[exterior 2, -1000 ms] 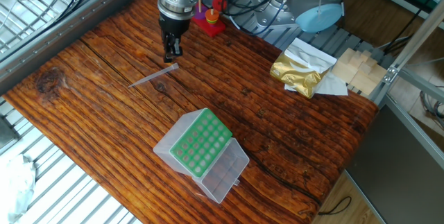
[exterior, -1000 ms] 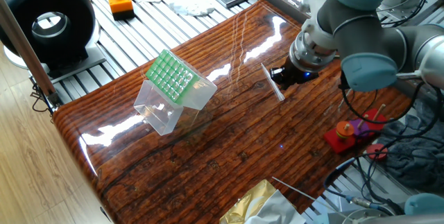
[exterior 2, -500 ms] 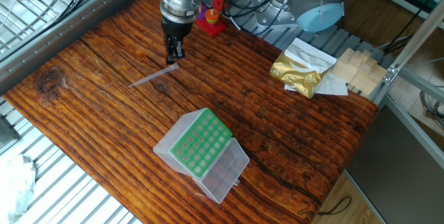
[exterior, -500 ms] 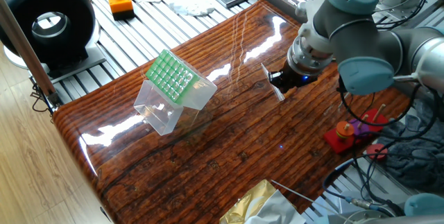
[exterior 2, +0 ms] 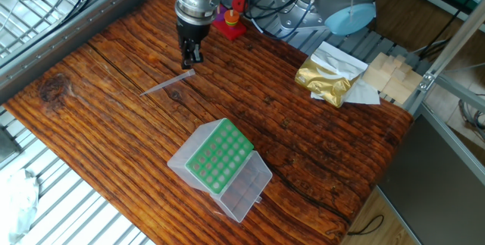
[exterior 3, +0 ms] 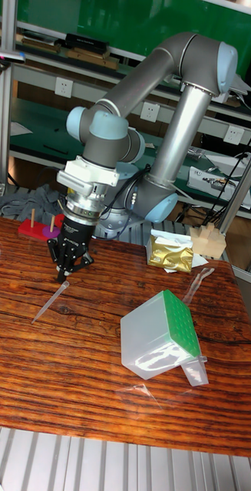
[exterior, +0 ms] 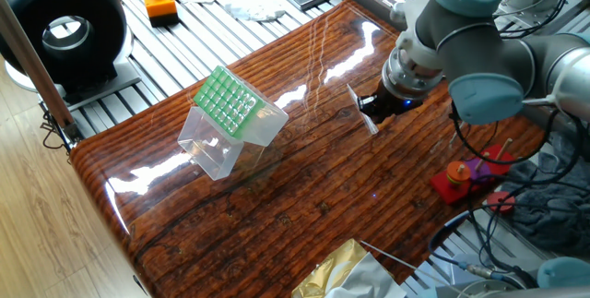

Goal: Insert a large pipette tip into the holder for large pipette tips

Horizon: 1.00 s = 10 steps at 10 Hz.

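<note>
A glossy, dark-grained wooden desk (exterior: 304,183) sits among metal racks and slatted aluminium framing, with a green wall behind the arm in the tall fixed view. The large pipette tip (exterior 2: 167,83) lies flat on the wood, its wide end toward the gripper (exterior 2: 188,62) and its thin point aimed away across the boards. The gripper hangs straight down over that wide end, fingertips just above the desk — the dark fingers (exterior 3: 62,270) stand narrowly apart above it, not yet around the tip.

The holder for large pipette tips (exterior 2: 220,156) stands well apart from the tip, nearer the other end of the desk. It is tilted, its green grid of holes facing up and sideways, and its clear lid (exterior: 212,150) is swung open beside it and rests on the wood.

On the desk's edge near the arm's base stands a red block (exterior: 458,177) with a purple piece on a peg. A crumpled gold foil bag (exterior 2: 330,74) lies on the desk beside pale wooden blocks (exterior 2: 389,76). In one fixed view an orange box with a red button (exterior: 159,0) and a black ring-shaped device (exterior: 63,29) sit beyond the desk.
</note>
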Each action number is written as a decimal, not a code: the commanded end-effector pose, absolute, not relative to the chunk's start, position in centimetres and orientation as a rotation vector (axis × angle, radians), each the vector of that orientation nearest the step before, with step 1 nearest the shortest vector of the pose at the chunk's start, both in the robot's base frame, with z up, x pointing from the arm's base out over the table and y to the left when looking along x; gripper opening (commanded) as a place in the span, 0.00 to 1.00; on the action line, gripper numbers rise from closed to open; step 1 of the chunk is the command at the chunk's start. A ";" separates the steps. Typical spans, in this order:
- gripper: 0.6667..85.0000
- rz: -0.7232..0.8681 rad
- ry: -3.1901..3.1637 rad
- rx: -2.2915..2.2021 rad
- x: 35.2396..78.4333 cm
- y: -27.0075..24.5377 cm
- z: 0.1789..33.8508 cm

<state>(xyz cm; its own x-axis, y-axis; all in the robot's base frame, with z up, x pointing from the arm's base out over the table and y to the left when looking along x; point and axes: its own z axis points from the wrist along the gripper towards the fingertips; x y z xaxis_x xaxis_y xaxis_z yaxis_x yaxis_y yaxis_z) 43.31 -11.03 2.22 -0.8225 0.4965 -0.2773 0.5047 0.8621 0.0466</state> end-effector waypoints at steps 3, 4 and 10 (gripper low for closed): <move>0.38 -0.058 2.763 0.690 43.8 -11.2 2.6; 0.38 -0.058 2.747 0.695 44.3 -11.1 2.7; 0.32 -0.018 2.635 0.714 47.2 -11.0 3.3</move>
<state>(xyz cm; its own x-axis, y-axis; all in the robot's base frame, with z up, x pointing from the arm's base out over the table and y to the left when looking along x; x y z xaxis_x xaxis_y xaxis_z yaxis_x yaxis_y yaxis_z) 46.04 -11.02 2.88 -0.8069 0.4720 -0.3552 0.4832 0.8733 0.0626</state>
